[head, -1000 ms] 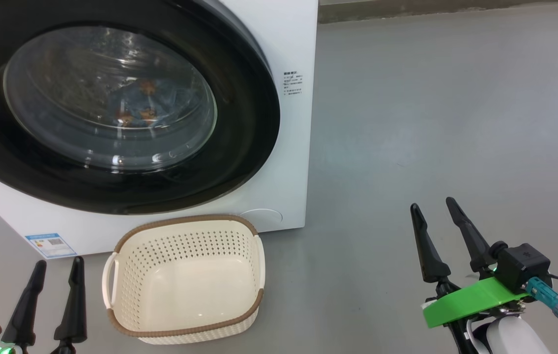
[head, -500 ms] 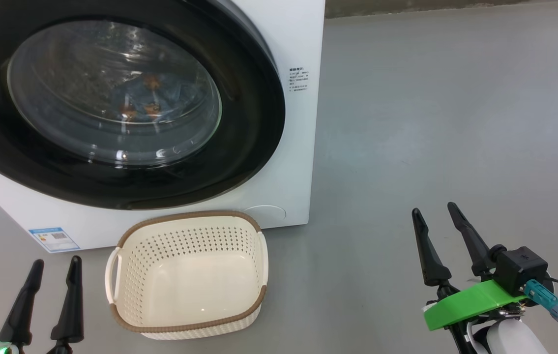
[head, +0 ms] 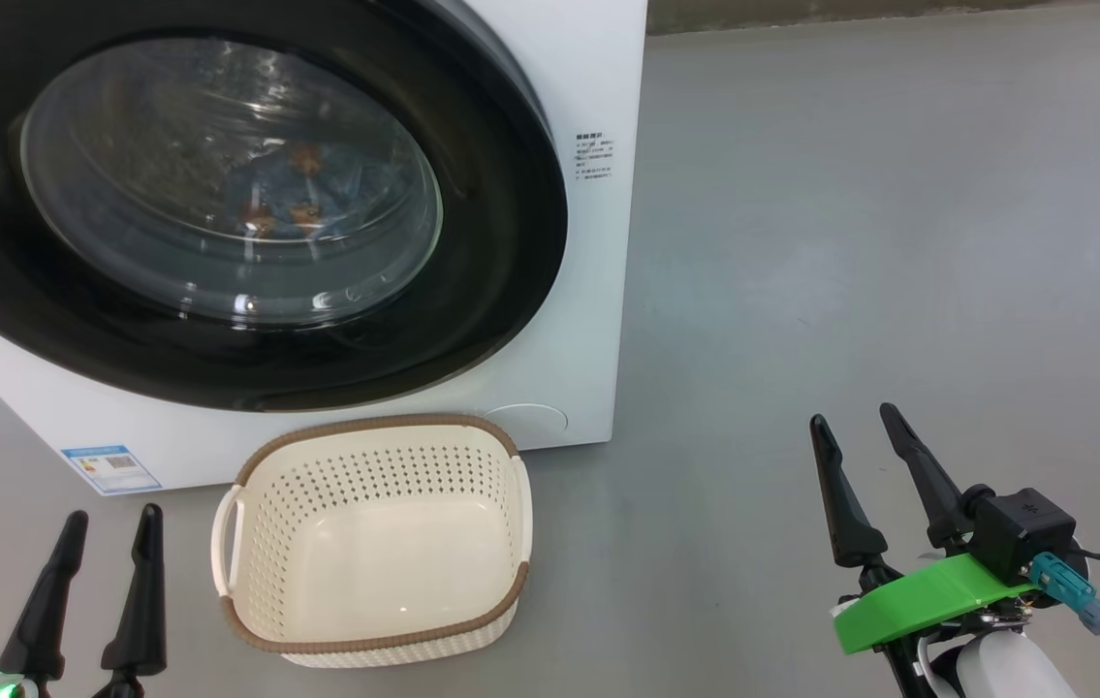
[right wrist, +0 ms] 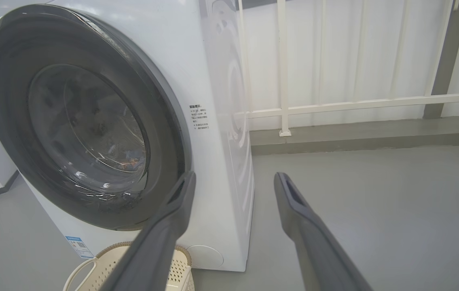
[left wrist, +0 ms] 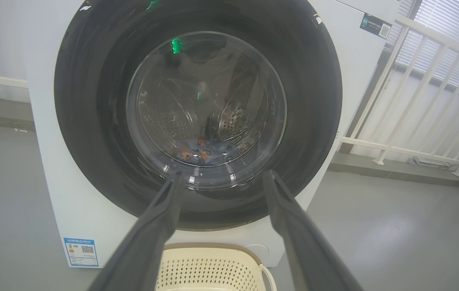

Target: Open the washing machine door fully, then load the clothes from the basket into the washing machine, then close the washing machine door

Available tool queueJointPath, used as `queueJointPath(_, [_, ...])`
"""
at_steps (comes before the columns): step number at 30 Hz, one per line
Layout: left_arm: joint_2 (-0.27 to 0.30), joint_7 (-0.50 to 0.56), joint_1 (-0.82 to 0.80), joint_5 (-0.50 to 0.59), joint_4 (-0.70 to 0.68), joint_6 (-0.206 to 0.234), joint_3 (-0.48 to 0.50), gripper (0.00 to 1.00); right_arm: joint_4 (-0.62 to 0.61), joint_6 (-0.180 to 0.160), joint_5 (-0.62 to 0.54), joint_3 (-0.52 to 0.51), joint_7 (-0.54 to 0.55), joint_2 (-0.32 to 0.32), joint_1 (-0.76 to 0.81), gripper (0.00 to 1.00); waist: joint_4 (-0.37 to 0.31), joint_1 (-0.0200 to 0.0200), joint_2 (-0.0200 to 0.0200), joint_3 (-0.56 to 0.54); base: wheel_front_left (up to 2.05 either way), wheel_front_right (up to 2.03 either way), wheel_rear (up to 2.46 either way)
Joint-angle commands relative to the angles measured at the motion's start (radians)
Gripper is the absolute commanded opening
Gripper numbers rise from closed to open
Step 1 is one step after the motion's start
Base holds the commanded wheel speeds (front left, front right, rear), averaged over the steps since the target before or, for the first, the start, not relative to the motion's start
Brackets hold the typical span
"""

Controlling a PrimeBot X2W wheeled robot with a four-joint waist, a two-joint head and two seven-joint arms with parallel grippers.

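Both tools spread and empty. I read the left tool (head: 113, 516) and right tool (head: 852, 417) as parked low because loading looks finished. The basket (head: 375, 428), just right of the left tool, is bare inside. The clothes (head: 288, 199) lie ahead of it, behind the washing machine door (head: 511, 242), which sits flush on the washing machine (head: 598, 291).

A smooth grey floor (head: 850, 242) spreads wide, matt with faint pale sheen. Along its far edge runs a low grey kerb (right wrist: 354, 137) carrying a white railing (right wrist: 358, 105) (upright bars, two horizontal rails). Behind it, slatted blinds (left wrist: 451, 28) glow with daylight.
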Motion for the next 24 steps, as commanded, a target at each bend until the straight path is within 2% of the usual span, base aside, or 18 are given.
queueJointPath(1, [0.028,-0.008,-0.041,-0.009,-0.022,-0.002,0.036,1.0,-0.019,-0.003,-0.008,0.024,-0.005,0.003,-0.03,1.0,0.001,0.0,0.0,0.0,0.0,0.0,0.0])
queueJointPath(22, [0.039,-0.008,-0.041,-0.02,-0.02,-0.002,0.018,1.0,-0.014,-0.003,0.001,0.032,-0.005,0.004,-0.033,1.0,0.0,0.0,0.0,-0.001,0.0,0.0,0.0])
queueJointPath(23, [0.005,0.0,0.0,-0.007,0.001,0.0,-0.019,0.0,0.007,0.0,0.0,0.01,0.0,0.001,0.0,0.0,0.0,0.0,0.0,-0.001,0.0,0.0,0.0])
queueJointPath(24, [0.0,0.0,0.0,-0.01,0.007,0.0,-0.021,0.0,0.013,0.0,0.001,0.011,0.0,0.001,0.001,0.0,0.0,0.0,0.0,-0.001,0.0,0.0,0.0])
